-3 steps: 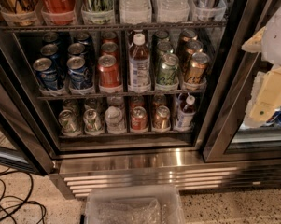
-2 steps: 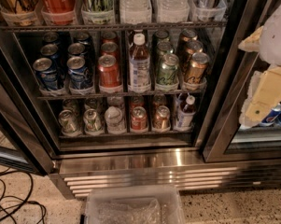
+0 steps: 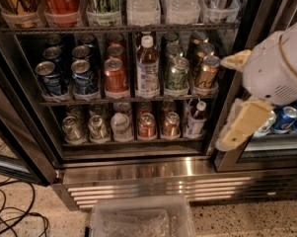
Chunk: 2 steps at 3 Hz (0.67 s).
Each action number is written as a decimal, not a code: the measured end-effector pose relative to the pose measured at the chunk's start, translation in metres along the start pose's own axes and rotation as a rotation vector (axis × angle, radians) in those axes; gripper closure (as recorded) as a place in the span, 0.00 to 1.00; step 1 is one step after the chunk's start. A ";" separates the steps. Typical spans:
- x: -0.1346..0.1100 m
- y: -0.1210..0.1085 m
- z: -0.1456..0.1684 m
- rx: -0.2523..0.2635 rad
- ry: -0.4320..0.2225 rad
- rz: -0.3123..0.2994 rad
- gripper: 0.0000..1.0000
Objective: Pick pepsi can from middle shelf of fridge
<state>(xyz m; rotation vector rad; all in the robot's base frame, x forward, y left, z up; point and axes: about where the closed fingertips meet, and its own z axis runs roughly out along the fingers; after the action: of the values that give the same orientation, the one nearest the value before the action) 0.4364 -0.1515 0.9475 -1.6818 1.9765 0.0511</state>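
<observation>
Fridge point(image 3: 138, 174) rt side: tool point(image 3: 224, 102) wide apart, now further left.

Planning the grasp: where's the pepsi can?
Camera view: the pepsi can stands left on the middle shelf, beside the red can; gripper open at right.

The pincer point(image 3: 224, 102) hangs at the right before the fridge point(image 3: 138, 174) frame, fingers spread, holding nothing. A pepsi can point(image 3: 84, 78) stands near the middle shelf's point(image 3: 123, 100) left end.

Right-side white end effector point(image 3: 229, 101), cream fingers point(image 3: 247, 124)
</observation>
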 end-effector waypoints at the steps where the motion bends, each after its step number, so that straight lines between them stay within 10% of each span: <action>1: -0.015 0.018 0.035 0.014 -0.148 -0.039 0.00; 2: -0.032 0.035 0.063 0.051 -0.281 -0.068 0.00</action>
<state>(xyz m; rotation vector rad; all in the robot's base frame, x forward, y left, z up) 0.4303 -0.0919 0.8961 -1.6106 1.6988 0.1988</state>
